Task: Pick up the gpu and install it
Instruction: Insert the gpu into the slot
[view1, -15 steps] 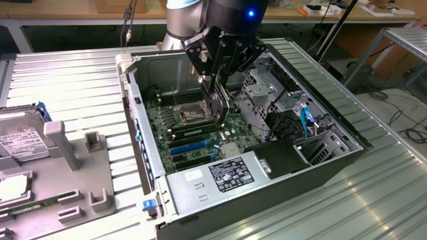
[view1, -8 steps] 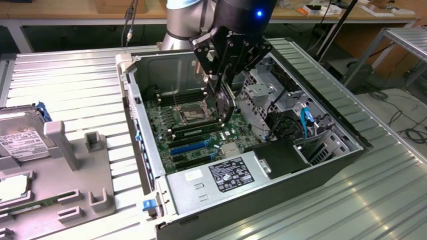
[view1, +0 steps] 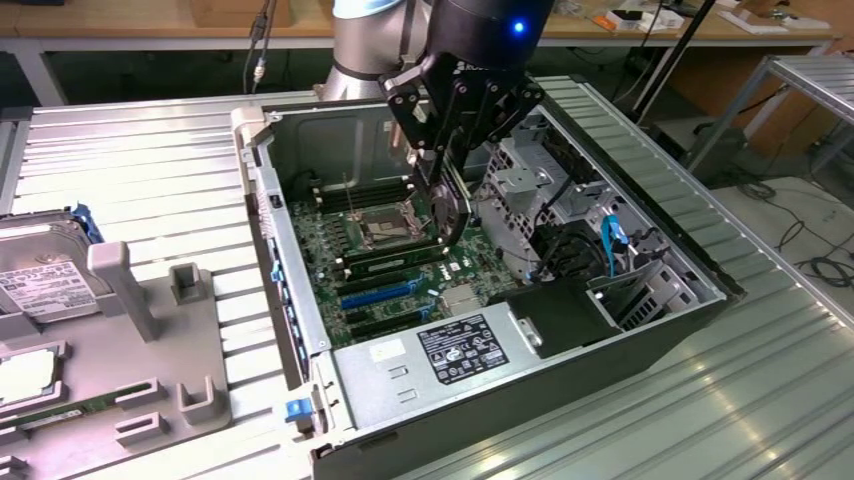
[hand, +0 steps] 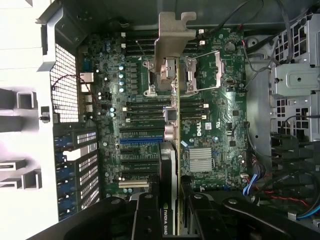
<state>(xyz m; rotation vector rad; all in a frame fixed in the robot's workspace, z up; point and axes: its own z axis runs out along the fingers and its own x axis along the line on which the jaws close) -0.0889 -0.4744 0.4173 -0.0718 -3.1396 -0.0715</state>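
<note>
So the gripper (view1: 445, 172) has its fingers pinched on the gpu (view1: 451, 215), one on each flat face. The card hangs on edge right below it, inside the open computer case (view1: 694, 300). It's up in the air above the motherboard (view1: 400, 265), over the memory slots just beside the CPU socket (view1: 378, 232), and not seated in anything.

From the wrist view the card is edge-on, a thin strip running away from the fingers (hand: 147, 215), with its silver bracket (hand: 172, 40) at the far end.

Stuff I can't make out:
- The slots directly under the card are covered by the card itself.
- The fingers hide its near end.
- Seen edge-on, neither face of the board shows.
- In the exterior view the arm blocks the back corner of the case.

Readable text:
- "NVIDIA QUAD" runs along the card's edge between the fingers, then the frame cuts it off.
- There's a white logo (hand: 204, 130) on the motherboard that looks like DELL turned sideways.
- The power supply (view1: 447, 350) has a black label, but the print is too small to read.
- Same goes for the white label on the hard drive (view1: 40, 275), over on the exterior view's left.
</note>
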